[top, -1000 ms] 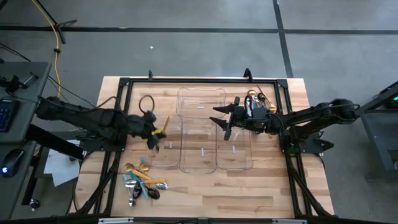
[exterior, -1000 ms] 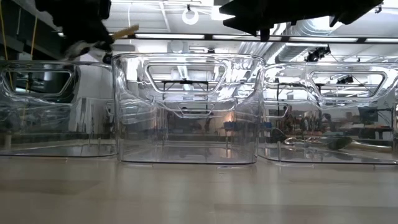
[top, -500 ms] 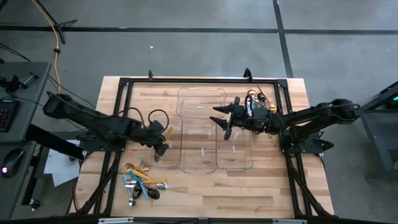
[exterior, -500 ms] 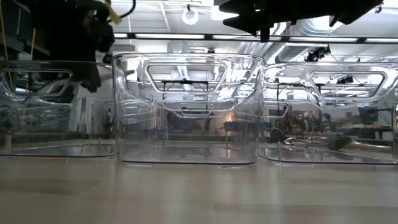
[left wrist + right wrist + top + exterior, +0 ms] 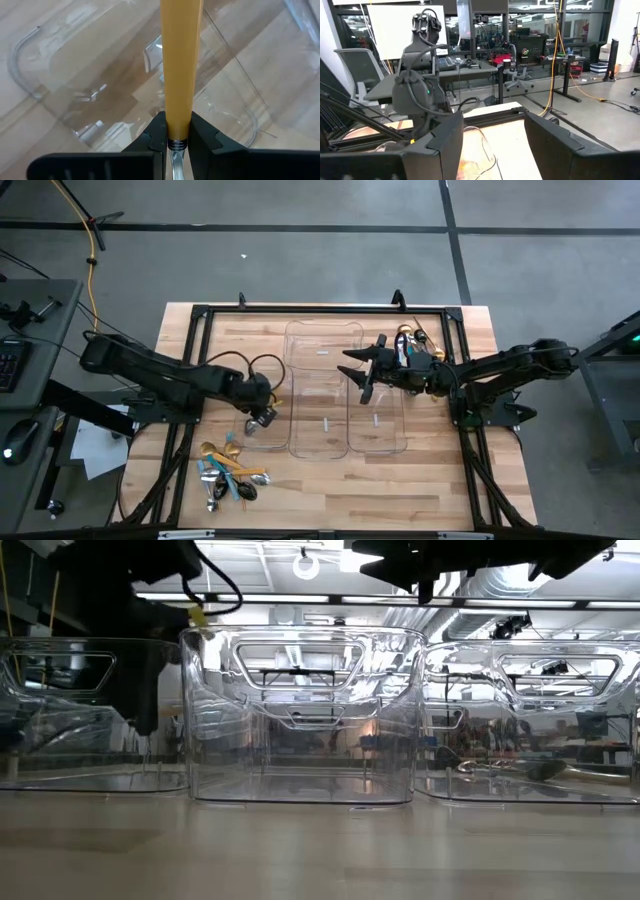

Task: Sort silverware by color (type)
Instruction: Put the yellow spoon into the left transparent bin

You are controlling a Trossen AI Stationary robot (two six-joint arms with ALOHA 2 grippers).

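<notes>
Orange-handled piece pinched over the left tray.

My left gripper (image 5: 178,137) is clamped on the orange-handled utensil (image 5: 180,65), holding it inside the left clear tray (image 5: 262,442). My right gripper (image 5: 358,370) hangs half open above the right tray (image 5: 392,442). Remaining silverware pile (image 5: 228,473) lies just beside the left tray's near edge.

I can read no text, label, brand, number or sign anywhere in these views.
</notes>
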